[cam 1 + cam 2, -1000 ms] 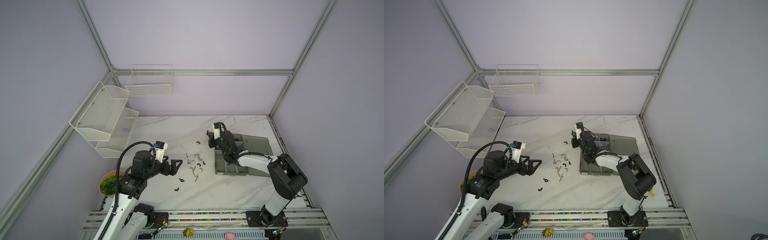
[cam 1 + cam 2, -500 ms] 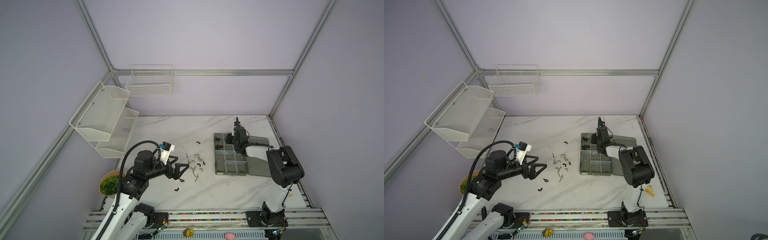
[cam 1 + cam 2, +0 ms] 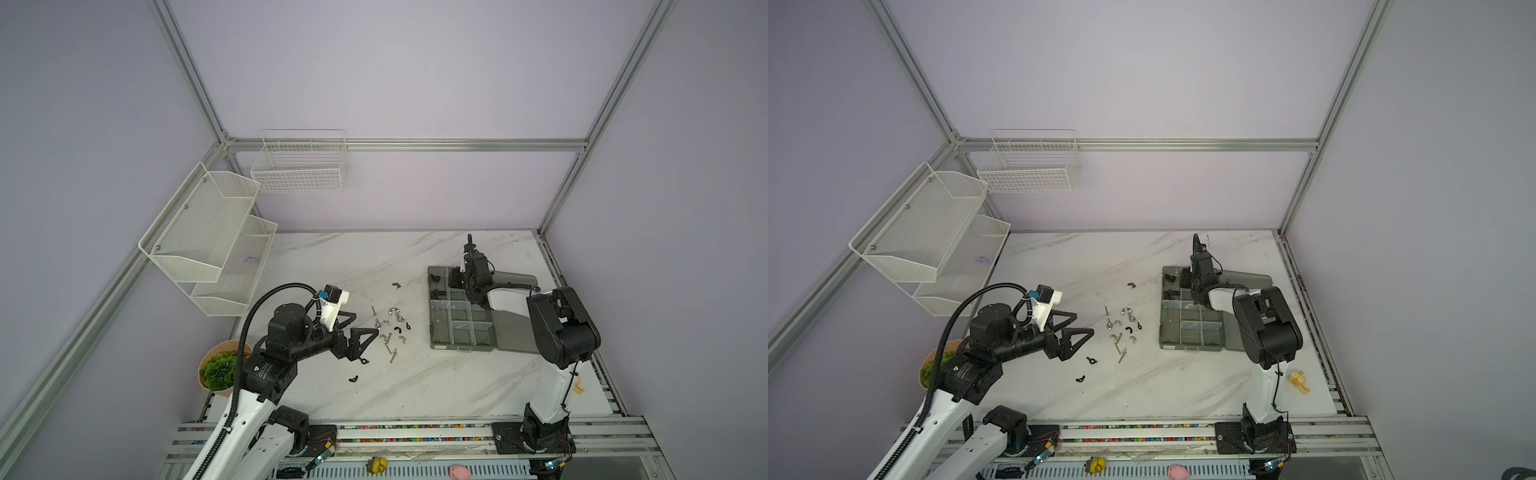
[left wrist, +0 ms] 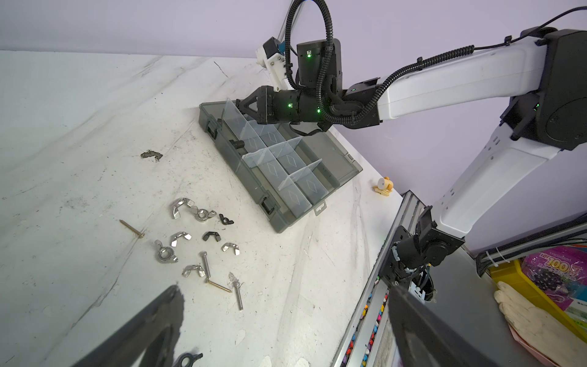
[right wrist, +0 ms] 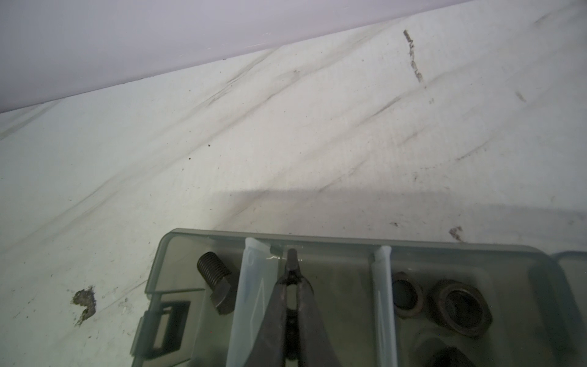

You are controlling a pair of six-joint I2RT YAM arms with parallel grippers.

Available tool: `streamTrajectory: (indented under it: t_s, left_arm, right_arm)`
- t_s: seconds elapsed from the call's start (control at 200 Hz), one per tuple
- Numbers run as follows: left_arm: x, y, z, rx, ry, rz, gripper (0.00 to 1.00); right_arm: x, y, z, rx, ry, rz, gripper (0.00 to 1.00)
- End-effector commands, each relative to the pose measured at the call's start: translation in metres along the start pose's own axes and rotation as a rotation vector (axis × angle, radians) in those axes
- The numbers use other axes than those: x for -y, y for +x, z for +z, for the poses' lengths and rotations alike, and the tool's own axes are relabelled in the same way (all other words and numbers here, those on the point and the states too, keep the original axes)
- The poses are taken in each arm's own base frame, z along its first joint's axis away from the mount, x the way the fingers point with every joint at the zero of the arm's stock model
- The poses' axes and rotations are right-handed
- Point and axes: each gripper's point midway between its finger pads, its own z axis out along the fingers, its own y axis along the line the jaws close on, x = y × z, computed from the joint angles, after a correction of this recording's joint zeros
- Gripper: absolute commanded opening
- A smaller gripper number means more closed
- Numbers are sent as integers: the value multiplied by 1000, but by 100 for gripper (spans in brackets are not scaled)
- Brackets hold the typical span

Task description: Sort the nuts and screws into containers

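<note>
Loosely on worktop [image 3: 332,266], both top views: silver wing nuts [image 3: 392,311], screws [image 3: 393,356] beside grey organizer box [image 3: 461,347]. Left wrist: left fingers [image 4: 422,333] wide apart, empty. Right wrist: right fingers [image 5: 276,314] pinching black piece [image 5: 291,259] over compartment; bolt [image 5: 217,286], hex nuts [image 5: 457,313] alongside.

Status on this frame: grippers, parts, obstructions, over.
Left gripper open, near loose silver wing nuts and screws. Right gripper shut on small black fastener over smoky-grey plastic organizer box. Nothing blocking.

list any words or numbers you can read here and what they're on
"100": on the purple packet in the yellow bin, left wrist view.
Other print on that packet: too blurred to read.
White label on the left arm's black joint: too small to read.
</note>
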Motion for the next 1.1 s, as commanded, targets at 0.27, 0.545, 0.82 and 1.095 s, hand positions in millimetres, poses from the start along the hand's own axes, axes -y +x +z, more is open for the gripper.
streamTrajectory:
  t_s: [0.27,0.545,0.82,1.095]
  left_arm:
    - [0,4,-2,4,-8,43,100]
    - [-19,5,-9,8,-140,34,99]
    - [-50,16,-12,-51,-305,-32,100]
    - [-26,25,10,-126,-107,-81,100]
  right_arm:
    - [-13,-31,-33,113,19,-38,24]
    - [-100,-41,-82,254,-225,-195,51]
    - [-211,41,-139,173,-699,-324,57]
    - [-257,140,-176,17,-914,-562,53]
